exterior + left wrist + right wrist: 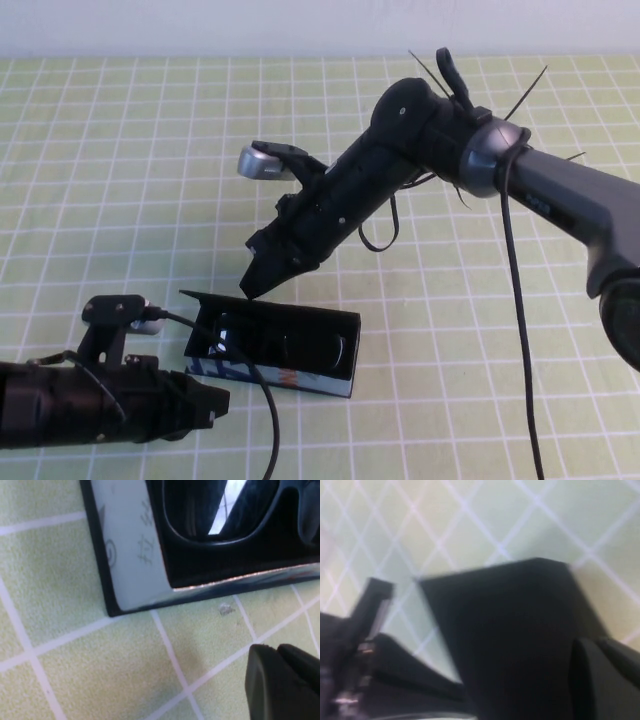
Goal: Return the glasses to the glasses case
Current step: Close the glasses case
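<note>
The glasses case lies open on the table's near middle, its lid raised along the far side and its printed light band facing me. The black glasses lie inside it. My right gripper is shut and empty, its tip just above the lid's far left edge. My left gripper is shut and empty, low at the case's near left corner. The left wrist view shows the band, the glasses and the left gripper. The right wrist view shows the black lid and the right gripper.
A green checked cloth covers the table. The left arm's cable runs across the case's near left part. The right arm's cable hangs to the right. A white wall bounds the far edge.
</note>
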